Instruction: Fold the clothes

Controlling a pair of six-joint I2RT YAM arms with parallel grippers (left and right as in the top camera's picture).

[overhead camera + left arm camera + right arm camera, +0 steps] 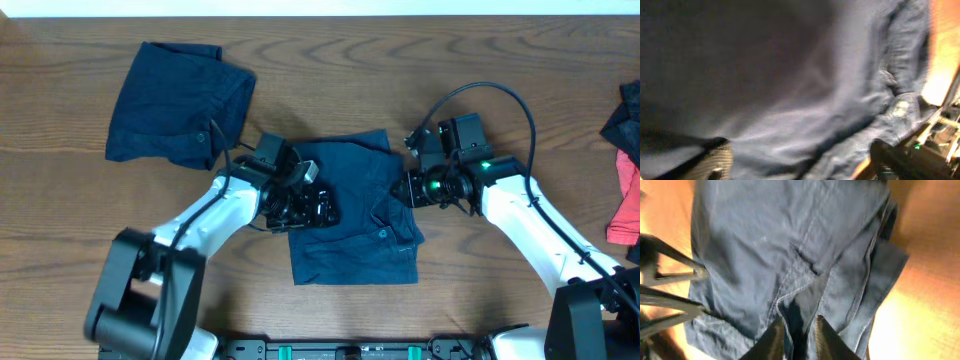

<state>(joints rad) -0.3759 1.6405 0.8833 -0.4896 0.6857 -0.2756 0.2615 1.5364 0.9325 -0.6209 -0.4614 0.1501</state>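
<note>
While right gripper (799, 326) hovers over navy shorts (352, 228), rumpled, half-folded, left gripper (800, 158) spread apart.

A pair of shorts (355, 215) lies flat in the middle of the table (60, 200), toward its near edge. A folded garment (175, 105) lies farther back and to the left, well apart from the shorts. A heap of clothes (628, 170) sits at the right edge of the table, partly out of view. The left gripper (310, 205) moves above the left side of the shorts, fingers spread over the cloth. The right gripper (412, 188) is at the shorts' right edge, with nothing between its fingers (775, 340).
</note>
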